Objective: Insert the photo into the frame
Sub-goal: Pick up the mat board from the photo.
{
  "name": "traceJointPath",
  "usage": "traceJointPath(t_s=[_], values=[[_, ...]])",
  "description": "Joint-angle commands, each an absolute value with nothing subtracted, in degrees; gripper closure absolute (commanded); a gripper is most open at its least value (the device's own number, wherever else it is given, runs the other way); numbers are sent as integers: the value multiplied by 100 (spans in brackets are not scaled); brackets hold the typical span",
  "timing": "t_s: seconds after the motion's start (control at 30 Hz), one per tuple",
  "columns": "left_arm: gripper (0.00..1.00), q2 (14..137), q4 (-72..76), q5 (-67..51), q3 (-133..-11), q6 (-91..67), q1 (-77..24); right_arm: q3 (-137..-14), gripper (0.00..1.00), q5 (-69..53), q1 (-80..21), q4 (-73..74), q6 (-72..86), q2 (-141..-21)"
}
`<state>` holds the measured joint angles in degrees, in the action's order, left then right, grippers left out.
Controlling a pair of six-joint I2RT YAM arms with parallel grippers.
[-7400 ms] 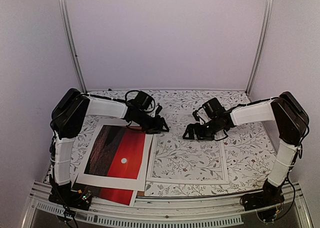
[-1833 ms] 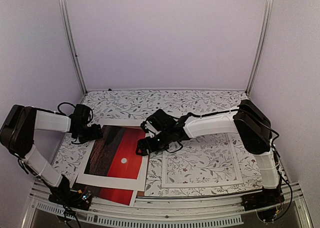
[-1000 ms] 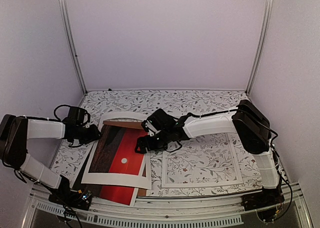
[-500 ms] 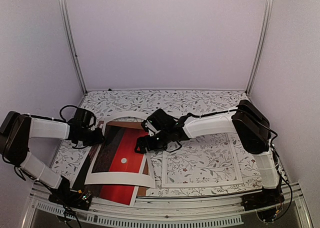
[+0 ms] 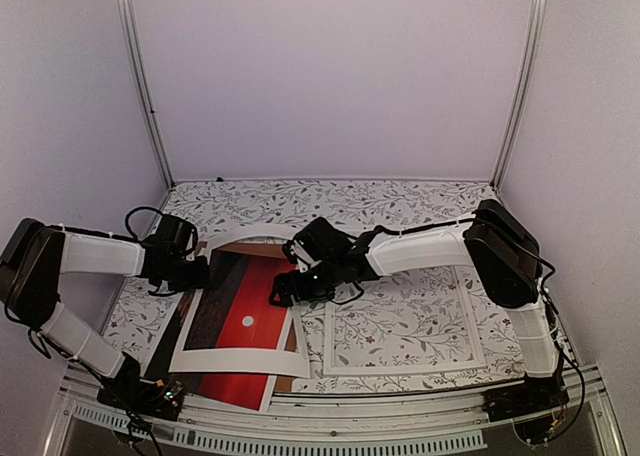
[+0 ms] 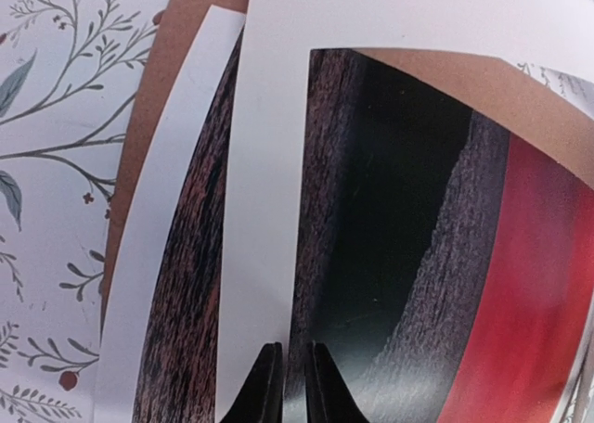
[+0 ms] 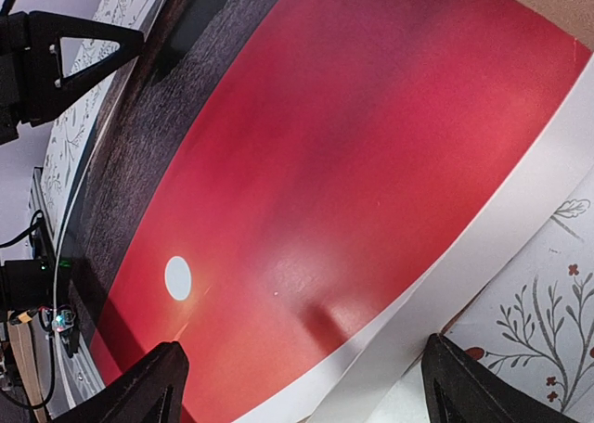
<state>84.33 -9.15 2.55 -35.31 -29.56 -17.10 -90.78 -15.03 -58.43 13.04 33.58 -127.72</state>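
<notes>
The photo (image 5: 250,296), a red sunset print, lies at the left under a white window mat (image 5: 235,358), whose far edge arches up. My left gripper (image 5: 197,273) is at the mat's left strip. In the left wrist view its jaws (image 6: 292,386) stand almost together across the inner edge of the mat (image 6: 269,210), beside the dark part of the photo (image 6: 399,256). My right gripper (image 5: 284,288) is open wide over the photo's right side (image 7: 306,163). Its tips (image 7: 306,381) straddle red print and white strip (image 7: 520,210). The frame (image 5: 405,371) lies flat on the right.
A brown backing board (image 5: 255,248) shows under the mat's raised far edge and in the left wrist view (image 6: 172,61). A flowered cloth (image 5: 400,211) covers the table. Walls and metal posts stand close on both sides. The arm bases sit at the near edge.
My left jaws have closed in on the mat's left strip and shifted well to the left. The mat's far edge has bowed up higher. My right arm has reached left over the photo, open.
</notes>
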Motion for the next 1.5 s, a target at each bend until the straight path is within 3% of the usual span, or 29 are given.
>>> traceJointPath(t_s=[0.0,0.37,0.5,0.67,0.87,1.47], values=[[87,8461,-1029,359,-3665,-2870,-1789,-8996,8,-1504,-5792,1531,3283,-12826],[94,8334,-1256,650,-3753,-2834,-1854,-9013,8,-1557,-5697,1593,3155,-12698],[86,8295,-1292,877,-3756,-2876,-1848,-9013,8,-1542,-5696,1617,3101,-12678],[64,8193,-1275,1322,-3752,-2944,-1743,-9005,8,-1578,-5696,1635,3079,-12677],[50,8208,-1266,1271,-3832,-2946,-1121,-8989,8,-1628,-5698,1661,2979,-12594],[44,8702,-1002,619,-3828,-2945,299,-8637,8,-1845,-5696,1439,2708,-12322]])
